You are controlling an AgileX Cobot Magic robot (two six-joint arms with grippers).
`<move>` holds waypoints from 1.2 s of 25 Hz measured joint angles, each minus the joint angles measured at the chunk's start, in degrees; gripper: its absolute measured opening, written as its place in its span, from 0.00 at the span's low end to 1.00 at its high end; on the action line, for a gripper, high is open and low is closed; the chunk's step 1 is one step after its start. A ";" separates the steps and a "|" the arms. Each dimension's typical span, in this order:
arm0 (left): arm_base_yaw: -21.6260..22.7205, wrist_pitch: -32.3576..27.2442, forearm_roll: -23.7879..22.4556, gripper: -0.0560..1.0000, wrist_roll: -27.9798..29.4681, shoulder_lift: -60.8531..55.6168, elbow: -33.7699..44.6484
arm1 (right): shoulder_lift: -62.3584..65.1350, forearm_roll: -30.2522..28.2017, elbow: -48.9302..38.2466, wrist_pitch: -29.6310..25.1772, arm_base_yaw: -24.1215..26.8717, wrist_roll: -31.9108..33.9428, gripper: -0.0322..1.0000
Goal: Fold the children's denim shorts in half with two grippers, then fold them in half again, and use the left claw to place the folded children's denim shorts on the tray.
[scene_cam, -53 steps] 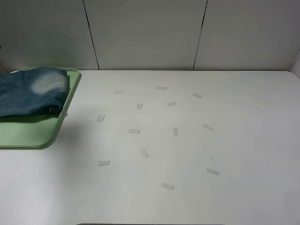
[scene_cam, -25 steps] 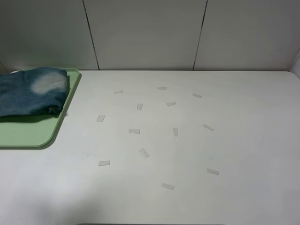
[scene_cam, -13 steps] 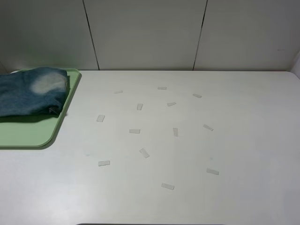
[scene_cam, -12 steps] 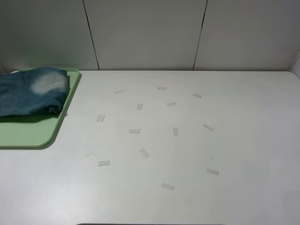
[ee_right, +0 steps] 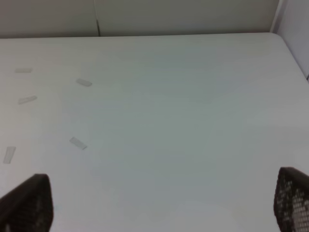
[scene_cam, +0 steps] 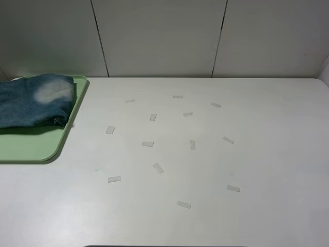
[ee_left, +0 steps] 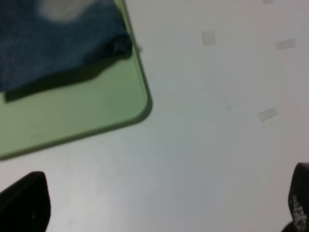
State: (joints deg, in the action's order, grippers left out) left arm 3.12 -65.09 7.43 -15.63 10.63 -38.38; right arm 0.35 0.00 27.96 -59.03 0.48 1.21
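Folded children's denim shorts (scene_cam: 31, 100) lying on the tray (scene_cam: 36, 146) (far left of the white table (scene_cam: 205, 164)). Left claw (ee_left: 159, 205) wide open, holding nothing, above the table near the tray's corner. Right gripper (ee_right: 159, 203) wide open too, over bare table with bits of tape (scene_cam: 148, 144).

A white bench (scene_cam: 216, 170) dotted with small pale tape strips (scene_cam: 158, 168) meets a grey panelled wall (scene_cam: 159, 36) with dark vertical seams.

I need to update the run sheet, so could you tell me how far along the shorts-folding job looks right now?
Done: the children's denim shorts lie folded on the tray. In hand: nothing; the left claw and the right gripper both stand open and empty over the table. Left: nothing visible.
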 joint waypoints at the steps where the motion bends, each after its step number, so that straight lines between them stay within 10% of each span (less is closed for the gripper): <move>1: -0.67 1.00 0.00 0.99 0.00 -1.18 1.11 | 0.00 0.00 0.00 0.00 0.00 0.00 0.70; 30: -3.37 4.42 -0.13 0.99 7.12 -10.80 10.06 | 0.00 0.00 0.00 0.00 0.00 0.00 0.70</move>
State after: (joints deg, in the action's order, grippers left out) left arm -0.25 -60.66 7.30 -8.51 -0.17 -28.32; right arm 0.35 0.00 27.96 -59.03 0.48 1.21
